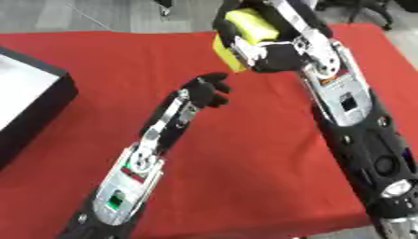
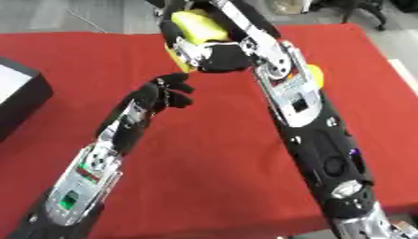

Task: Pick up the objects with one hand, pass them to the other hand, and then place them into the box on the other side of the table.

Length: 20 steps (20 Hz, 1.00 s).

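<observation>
Two head cameras side by side look steeply down, close over the red table (image 1: 245, 154); both share arms, table, box (image 1: 29, 100) at 9 o'clock.

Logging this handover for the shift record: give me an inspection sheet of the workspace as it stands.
Surface: red cloth over the table.
Job's things: yellow block held aloft; black box at the left edge.
Clutter: a yellow thing partly hidden behind the right arm.
Hands: right hand, fingers curled round the block; left hand below it, fingers part curled, holding nothing.
Cables: a thin one on the floor beyond the table, at the top left.
Surroundings: grey floor beyond the table; chair base at the far right.
</observation>
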Each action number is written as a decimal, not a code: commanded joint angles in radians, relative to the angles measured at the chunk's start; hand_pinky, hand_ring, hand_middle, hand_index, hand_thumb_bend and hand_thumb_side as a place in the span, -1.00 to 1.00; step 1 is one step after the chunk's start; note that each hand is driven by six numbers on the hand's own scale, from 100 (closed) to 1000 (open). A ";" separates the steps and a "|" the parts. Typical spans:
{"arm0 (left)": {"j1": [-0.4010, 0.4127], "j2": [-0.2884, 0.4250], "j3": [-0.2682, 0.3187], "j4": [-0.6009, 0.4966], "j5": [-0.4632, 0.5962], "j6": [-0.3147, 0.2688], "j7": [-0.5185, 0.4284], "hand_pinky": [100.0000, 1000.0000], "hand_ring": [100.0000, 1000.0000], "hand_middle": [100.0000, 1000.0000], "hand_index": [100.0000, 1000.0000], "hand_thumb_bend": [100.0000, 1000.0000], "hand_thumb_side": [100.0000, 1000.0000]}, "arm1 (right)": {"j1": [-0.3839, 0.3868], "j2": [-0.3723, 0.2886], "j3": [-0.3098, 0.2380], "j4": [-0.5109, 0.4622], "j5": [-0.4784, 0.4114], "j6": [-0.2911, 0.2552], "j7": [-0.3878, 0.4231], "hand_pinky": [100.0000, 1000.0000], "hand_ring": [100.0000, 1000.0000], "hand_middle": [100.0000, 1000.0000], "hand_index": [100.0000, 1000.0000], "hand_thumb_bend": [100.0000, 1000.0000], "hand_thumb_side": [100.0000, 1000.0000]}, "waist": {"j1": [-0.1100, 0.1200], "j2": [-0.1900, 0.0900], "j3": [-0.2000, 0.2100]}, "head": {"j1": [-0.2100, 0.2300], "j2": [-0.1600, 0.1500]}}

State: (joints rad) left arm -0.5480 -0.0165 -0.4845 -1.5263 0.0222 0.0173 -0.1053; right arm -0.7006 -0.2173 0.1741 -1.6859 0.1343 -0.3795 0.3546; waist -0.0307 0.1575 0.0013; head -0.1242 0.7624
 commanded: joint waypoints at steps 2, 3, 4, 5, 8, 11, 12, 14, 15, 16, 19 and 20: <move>-0.029 -0.020 0.005 0.000 0.049 -0.010 -0.010 0.51 0.34 0.37 0.74 0.79 1.00 | -0.012 0.002 0.001 -0.021 -0.014 0.004 0.008 -0.67 -0.80 -0.71 -0.49 -1.00 -0.18 | -0.001 -0.010 -0.001 | 0.003 -0.010; -0.032 -0.022 0.004 0.001 0.059 -0.011 -0.013 0.51 0.34 0.37 0.74 0.80 1.00 | -0.011 0.004 0.001 -0.020 -0.016 0.005 0.010 -0.68 -0.80 -0.71 -0.49 -1.00 -0.17 | -0.001 -0.009 -0.002 | 0.003 -0.010; -0.034 -0.024 0.004 0.002 0.068 -0.012 -0.016 0.52 0.35 0.37 0.74 0.81 1.00 | -0.010 0.005 0.002 -0.019 -0.017 0.006 0.012 -0.68 -0.80 -0.71 -0.49 -1.00 -0.16 | -0.001 -0.009 -0.002 | 0.003 -0.010; -0.036 -0.026 0.004 0.001 0.078 -0.012 -0.018 0.52 0.35 0.38 0.74 0.83 1.00 | -0.009 0.007 0.003 -0.017 -0.018 0.007 0.014 -0.68 -0.80 -0.71 -0.49 -1.00 -0.15 | -0.001 -0.008 -0.002 | 0.003 -0.010; -0.042 -0.030 0.001 -0.002 0.107 -0.010 -0.027 0.52 0.35 0.38 0.74 0.83 1.00 | -0.006 0.012 0.005 -0.013 -0.024 0.010 0.019 -0.67 -0.80 -0.71 -0.49 -1.00 -0.13 | -0.001 -0.008 -0.002 | 0.004 -0.010; -0.048 -0.032 -0.003 -0.010 0.134 -0.003 -0.034 0.51 0.35 0.38 0.74 0.86 1.00 | -0.002 0.017 0.007 -0.011 -0.028 0.013 0.024 -0.68 -0.80 -0.71 -0.49 -1.00 -0.13 | -0.002 -0.008 -0.003 | 0.003 -0.010; -0.050 -0.033 -0.005 -0.012 0.141 0.001 -0.036 0.51 0.35 0.37 0.74 0.85 1.00 | -0.001 0.018 0.007 -0.009 -0.029 0.013 0.025 -0.68 -0.80 -0.71 -0.49 -1.00 -0.13 | -0.002 -0.008 -0.003 | 0.003 -0.009; -0.054 -0.035 -0.008 -0.016 0.148 0.007 -0.038 0.51 0.34 0.36 0.74 0.83 1.00 | 0.000 0.019 0.008 -0.008 -0.030 0.014 0.026 -0.68 -0.80 -0.71 -0.49 -1.00 -0.13 | -0.002 -0.008 -0.003 | 0.004 -0.009; -0.056 -0.036 -0.009 -0.018 0.150 0.011 -0.039 0.51 0.33 0.35 0.74 0.81 1.00 | 0.000 0.020 0.009 -0.007 -0.030 0.014 0.027 -0.68 -0.80 -0.71 -0.49 -1.00 -0.13 | -0.002 -0.008 -0.003 | 0.004 -0.009; -0.058 -0.038 -0.011 -0.019 0.150 0.014 -0.038 0.50 0.33 0.35 0.74 0.80 1.00 | 0.001 0.021 0.009 -0.006 -0.030 0.015 0.028 -0.69 -0.80 -0.71 -0.49 -1.00 -0.13 | -0.003 -0.008 -0.003 | 0.004 -0.009; -0.064 -0.044 -0.017 -0.021 0.150 0.024 -0.034 0.49 0.31 0.32 0.71 0.75 1.00 | 0.003 0.024 0.012 -0.002 -0.029 0.015 0.030 -0.70 -0.81 -0.72 -0.49 -1.00 -0.14 | -0.003 -0.007 -0.004 | 0.006 -0.008; -0.067 -0.045 -0.019 -0.021 0.148 0.027 -0.032 0.49 0.30 0.32 0.71 0.73 1.00 | 0.004 0.025 0.013 0.000 -0.029 0.015 0.031 -0.70 -0.81 -0.72 -0.49 -1.00 -0.14 | -0.004 -0.006 -0.004 | 0.007 -0.008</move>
State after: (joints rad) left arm -0.5945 -0.0468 -0.4992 -1.5241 0.1668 0.0387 -0.1385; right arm -0.6856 -0.1907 0.1879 -1.6802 0.1093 -0.3630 0.3814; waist -0.0331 0.1618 -0.0004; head -0.1214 0.7624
